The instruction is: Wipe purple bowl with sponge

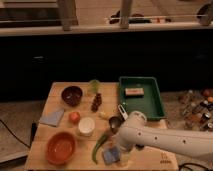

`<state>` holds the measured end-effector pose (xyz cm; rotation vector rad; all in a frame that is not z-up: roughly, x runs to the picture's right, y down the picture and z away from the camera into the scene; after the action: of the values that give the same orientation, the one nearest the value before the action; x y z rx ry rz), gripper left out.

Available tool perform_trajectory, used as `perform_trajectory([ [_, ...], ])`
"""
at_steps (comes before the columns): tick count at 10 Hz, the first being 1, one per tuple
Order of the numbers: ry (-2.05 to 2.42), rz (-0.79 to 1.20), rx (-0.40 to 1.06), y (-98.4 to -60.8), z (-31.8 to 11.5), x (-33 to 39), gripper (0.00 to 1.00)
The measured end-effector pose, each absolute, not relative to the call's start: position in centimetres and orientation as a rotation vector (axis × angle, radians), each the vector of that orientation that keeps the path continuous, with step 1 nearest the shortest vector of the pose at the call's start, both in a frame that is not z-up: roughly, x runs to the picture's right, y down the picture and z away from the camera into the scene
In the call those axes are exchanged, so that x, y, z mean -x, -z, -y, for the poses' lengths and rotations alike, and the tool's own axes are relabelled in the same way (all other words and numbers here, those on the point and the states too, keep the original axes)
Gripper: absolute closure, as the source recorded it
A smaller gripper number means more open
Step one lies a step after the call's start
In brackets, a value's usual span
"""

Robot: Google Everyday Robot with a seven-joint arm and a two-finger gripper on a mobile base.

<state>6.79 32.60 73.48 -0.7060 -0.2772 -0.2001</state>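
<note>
The purple bowl [72,94] stands at the back left of the wooden table [150,161]. It is dark and empty as far as I can see. The sponge [133,91], a small tan block, lies in the green tray [152,109] at the back right. My gripper [118,149] is at the end of the white arm [165,141] that reaches in from the right. It is low over the table's front, right beside a small blue object [110,155], far from both the bowl and the sponge.
An orange bowl [61,147] sits front left, with a white cup [86,126], an orange fruit [74,117] and a blue cloth [52,118] near it. A green pepper [99,145], a metal cup [114,123], dark grapes [96,101] and a green cup [94,86] occupy the middle. Bottles [197,107] stand to the right.
</note>
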Motion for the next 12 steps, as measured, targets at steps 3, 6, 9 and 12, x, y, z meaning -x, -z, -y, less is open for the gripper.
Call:
perform_trajectory([
  [3, 0.205, 0.271, 0.706, -73.9, -33.3, -6.2, 0.20],
  [6, 0.211, 0.263, 0.714, -74.5, -33.9, -5.8, 0.31],
  [9, 0.213, 0.258, 0.717, -74.8, -34.0, -5.8, 0.61],
  [12, 0.219, 0.251, 0.714, -74.4, -33.7, -6.0, 0.88],
])
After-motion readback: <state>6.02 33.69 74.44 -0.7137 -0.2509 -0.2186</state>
